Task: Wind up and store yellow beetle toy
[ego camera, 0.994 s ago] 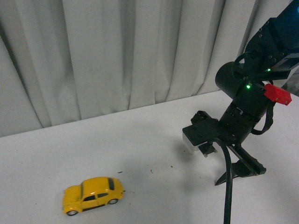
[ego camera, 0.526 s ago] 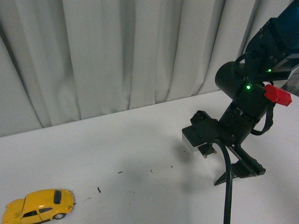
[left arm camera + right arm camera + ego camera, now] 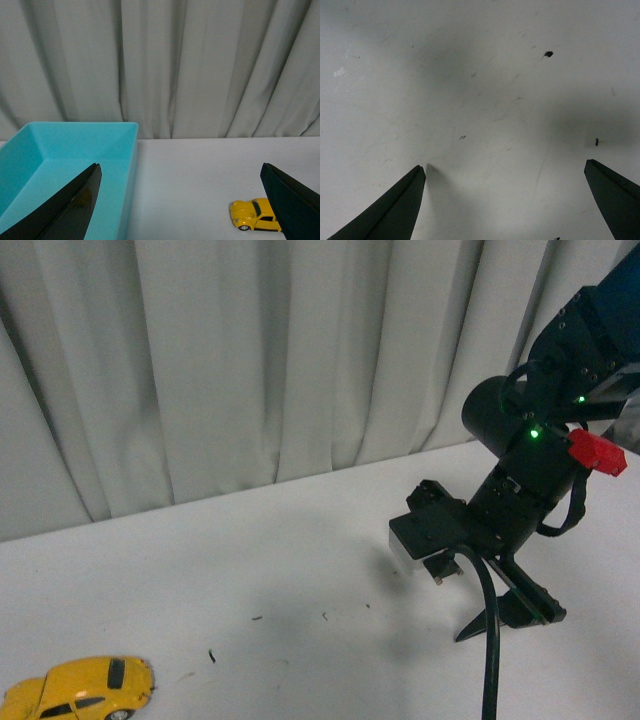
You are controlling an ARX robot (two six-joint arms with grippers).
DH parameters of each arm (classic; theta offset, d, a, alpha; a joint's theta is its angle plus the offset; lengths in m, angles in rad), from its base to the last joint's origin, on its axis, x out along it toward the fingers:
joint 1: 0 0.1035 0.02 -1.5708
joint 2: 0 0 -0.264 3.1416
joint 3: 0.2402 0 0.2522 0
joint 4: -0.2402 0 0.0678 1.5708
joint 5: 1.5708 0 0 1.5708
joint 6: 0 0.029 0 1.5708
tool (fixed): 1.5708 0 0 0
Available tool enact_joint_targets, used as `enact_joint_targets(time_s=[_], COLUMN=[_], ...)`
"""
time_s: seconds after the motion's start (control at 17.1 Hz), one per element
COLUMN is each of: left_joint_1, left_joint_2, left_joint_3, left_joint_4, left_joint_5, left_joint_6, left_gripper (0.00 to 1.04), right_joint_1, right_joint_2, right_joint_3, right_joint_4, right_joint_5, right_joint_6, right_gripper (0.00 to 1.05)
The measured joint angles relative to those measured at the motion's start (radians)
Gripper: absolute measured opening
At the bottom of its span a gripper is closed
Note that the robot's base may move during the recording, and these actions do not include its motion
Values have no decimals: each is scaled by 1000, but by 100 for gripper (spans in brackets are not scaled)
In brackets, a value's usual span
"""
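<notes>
The yellow beetle toy (image 3: 78,689) stands on the white table at the near left corner of the front view, partly cut off by the frame edge. In the left wrist view the yellow beetle toy (image 3: 253,215) lies just inside one finger of my open left gripper (image 3: 180,166), its rear hidden by that finger. The turquoise box (image 3: 131,172) stands by the opposite finger, apart from the toy. My right gripper (image 3: 500,625) hangs open above the table at the right, far from the toy. The right wrist view shows the right gripper (image 3: 504,165) with only bare tabletop between its fingers.
A pale pleated curtain (image 3: 250,360) closes off the back of the table (image 3: 300,560). A few dark specks (image 3: 212,655) lie on the surface between the toy and the right arm. A black cable (image 3: 488,640) hangs from the right arm.
The yellow beetle toy has rolled left across the table, from the left-centre to the near left corner. The right arm has barely moved.
</notes>
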Motion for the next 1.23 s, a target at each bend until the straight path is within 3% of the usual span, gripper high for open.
enact_joint_targets(time_s=[0.41, 0.82, 1.11, 1.23], left_joint_1=[0, 0, 0, 0], left_joint_2=[0, 0, 0, 0], left_joint_3=[0, 0, 0, 0], left_joint_4=[0, 0, 0, 0], left_joint_5=[0, 0, 0, 0], left_joint_6=[0, 0, 0, 0], left_gripper=[98, 98, 98, 98], right_joint_1=[38, 29, 28, 70], right_joint_2=[-146, -293, -441, -573], right_joint_3=[170, 365, 400, 191], right_joint_4=[14, 79, 90, 506], right_joint_5=[-91, -71, -67, 165], right_joint_6=[-4, -15, -18, 267], right_gripper=[98, 98, 98, 84])
